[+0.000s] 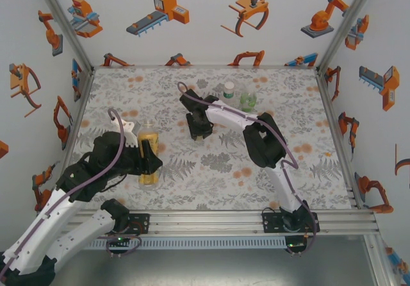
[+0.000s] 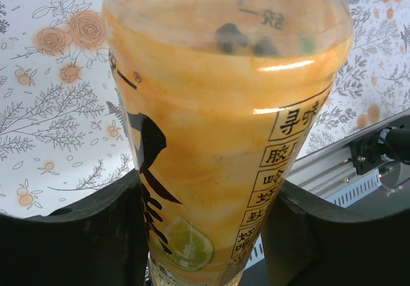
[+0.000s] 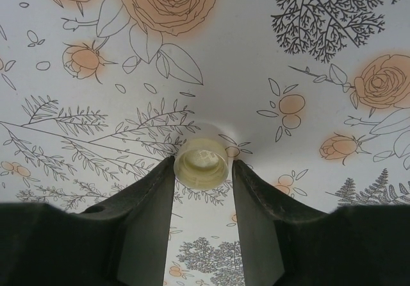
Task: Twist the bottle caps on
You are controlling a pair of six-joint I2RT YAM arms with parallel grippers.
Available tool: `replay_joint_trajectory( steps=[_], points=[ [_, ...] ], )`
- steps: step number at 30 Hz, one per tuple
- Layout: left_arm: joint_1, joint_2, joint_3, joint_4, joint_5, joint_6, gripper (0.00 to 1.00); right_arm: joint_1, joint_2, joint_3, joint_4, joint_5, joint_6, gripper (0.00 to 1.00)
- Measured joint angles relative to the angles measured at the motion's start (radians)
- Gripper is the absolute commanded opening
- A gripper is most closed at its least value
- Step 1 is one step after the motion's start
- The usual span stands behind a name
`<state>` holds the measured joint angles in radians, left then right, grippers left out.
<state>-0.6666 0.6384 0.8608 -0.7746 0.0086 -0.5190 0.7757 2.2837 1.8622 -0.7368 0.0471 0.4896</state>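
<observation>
- Right wrist close-up: dark matte right fingers [image 3: 144,228] stand open around a round, pale translucent cap [image 3: 201,164].
- Left wrist: left fingers [image 2: 77,247] clamp the glossy orange bottle [image 2: 218,138] with its printed label.

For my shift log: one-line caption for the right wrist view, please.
Right gripper open around a pale cap, down at the floral table.

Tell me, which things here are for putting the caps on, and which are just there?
For the job: orange bottle in the left fingers; pale cap between the right fingers; clear bottle; green bottle.
Just there: flowery table cover; robot pictures on the walls.
</observation>
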Motion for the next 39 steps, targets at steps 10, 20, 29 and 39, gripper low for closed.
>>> replay_joint_trajectory(
  steps=[10,20,29,39],
  points=[
    [0.0,0.01,0.0,0.027,0.013,0.0,0.26,0.0,0.014,0.022,-0.007,0.003,-0.027,0.43],
    [0.0,0.056,0.0,0.047,0.032,0.0,0.25,0.0,0.018,0.029,-0.011,0.007,-0.048,0.38],
    [0.0,0.014,-0.021,0.086,0.037,0.0,0.25,0.001,-0.016,-0.022,-0.022,0.007,-0.064,0.35],
    [0.0,0.009,-0.082,0.169,0.057,0.001,0.24,0.053,-0.383,-0.403,-0.009,0.024,-0.021,0.35]
  ],
)
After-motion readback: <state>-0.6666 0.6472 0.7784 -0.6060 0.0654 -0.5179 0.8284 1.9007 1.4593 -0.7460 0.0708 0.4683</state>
